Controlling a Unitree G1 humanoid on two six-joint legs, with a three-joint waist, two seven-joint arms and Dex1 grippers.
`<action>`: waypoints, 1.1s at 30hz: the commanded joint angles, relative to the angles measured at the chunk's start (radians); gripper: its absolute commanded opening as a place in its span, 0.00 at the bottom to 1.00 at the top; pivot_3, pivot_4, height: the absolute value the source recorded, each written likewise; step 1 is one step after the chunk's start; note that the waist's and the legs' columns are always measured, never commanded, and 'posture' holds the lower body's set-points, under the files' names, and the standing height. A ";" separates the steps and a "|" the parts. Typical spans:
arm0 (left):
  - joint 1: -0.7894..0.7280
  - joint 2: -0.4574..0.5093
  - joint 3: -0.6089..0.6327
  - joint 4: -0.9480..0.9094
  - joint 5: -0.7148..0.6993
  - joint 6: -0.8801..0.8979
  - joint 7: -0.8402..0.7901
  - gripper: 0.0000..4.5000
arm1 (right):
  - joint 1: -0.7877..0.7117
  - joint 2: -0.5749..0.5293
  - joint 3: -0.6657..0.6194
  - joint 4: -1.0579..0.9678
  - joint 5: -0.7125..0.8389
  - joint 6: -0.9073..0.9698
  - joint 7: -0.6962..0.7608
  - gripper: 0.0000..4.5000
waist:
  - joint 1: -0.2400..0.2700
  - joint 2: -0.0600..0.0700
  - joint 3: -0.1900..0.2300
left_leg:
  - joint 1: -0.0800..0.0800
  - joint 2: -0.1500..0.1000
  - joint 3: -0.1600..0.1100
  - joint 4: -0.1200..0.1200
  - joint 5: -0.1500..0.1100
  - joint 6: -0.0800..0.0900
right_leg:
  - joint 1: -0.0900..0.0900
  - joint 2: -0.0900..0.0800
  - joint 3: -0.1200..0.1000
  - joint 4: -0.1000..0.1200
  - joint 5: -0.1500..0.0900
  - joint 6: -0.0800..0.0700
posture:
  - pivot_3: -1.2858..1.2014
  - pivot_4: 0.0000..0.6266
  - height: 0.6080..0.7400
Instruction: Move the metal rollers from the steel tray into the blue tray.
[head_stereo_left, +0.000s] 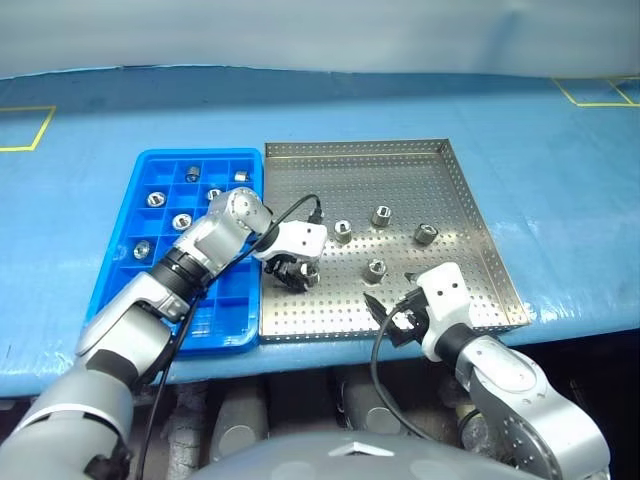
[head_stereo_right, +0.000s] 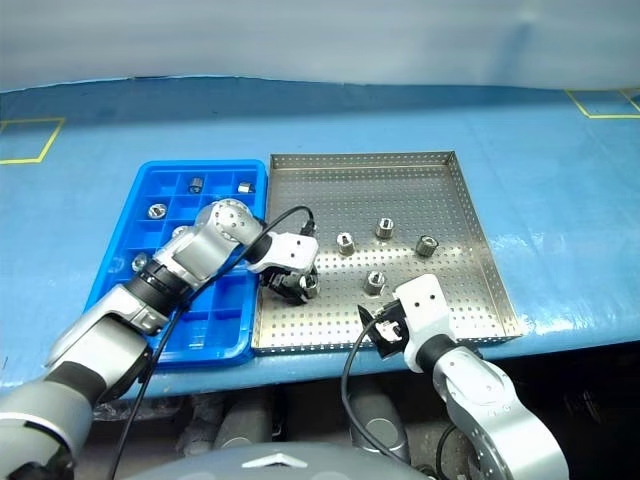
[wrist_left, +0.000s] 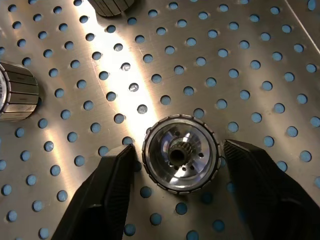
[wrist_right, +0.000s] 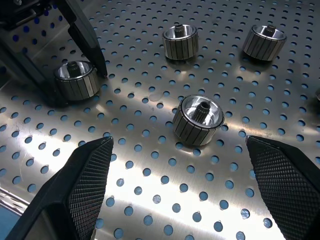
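The steel tray lies on the blue worktop, and the blue tray lies just beside it, on the robot's left, with their long edges touching or almost touching.

Five metal rollers are on the holed floor of the steel tray. Three stand in a loose row near the middle of the tray: one, one and one. A fourth roller stands nearer to the robot, close in front of the right gripper. The fifth roller stands near the tray's left edge, and the left gripper is down over it, pointing downward. In the left wrist view the two black fingers are on either side of this roller, one finger almost touching its side and the other with a small gap, so the jaws are nearly closed around it but I cannot tell if they really grip it. The roller rests on the tray floor.

The right gripper hangs above the near edge of the steel tray with its jaws wide apart and nothing between them.

The blue tray already has several rollers in its small square compartments, for example one and one.
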 joint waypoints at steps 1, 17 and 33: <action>-0.004 -0.011 0.016 0.000 0.011 -0.010 0.011 0.40 | -0.010 0.005 0.001 -0.027 -0.002 -0.019 -0.002 1.00 | 0.000 0.000 0.000 | 0.000 0.000 0.000 0.000 0.000 0.000 | 0.000 0.000 0.000 0.000 0.000 0.000 | 0.45 0.24 1.00; 0.200 0.057 0.611 -0.556 -0.102 0.508 0.548 0.40 | -0.282 0.119 0.143 0.094 0.015 0.003 0.006 1.00 | 0.008 0.000 0.000 | 0.002 0.002 0.000 -0.002 0.000 0.000 | 0.000 0.001 0.001 0.001 0.000 0.000 | 0.54 0.24 1.00; 0.736 0.212 0.813 -1.093 -0.177 0.868 0.686 0.40 | -0.532 0.165 0.325 0.306 0.016 -0.051 0.160 1.00 | 0.171 -0.001 0.001 | 0.001 0.000 -0.005 -0.002 0.000 -0.001 | 0.002 -0.003 -0.009 -0.002 -0.003 -0.005 | 0.62 0.24 1.00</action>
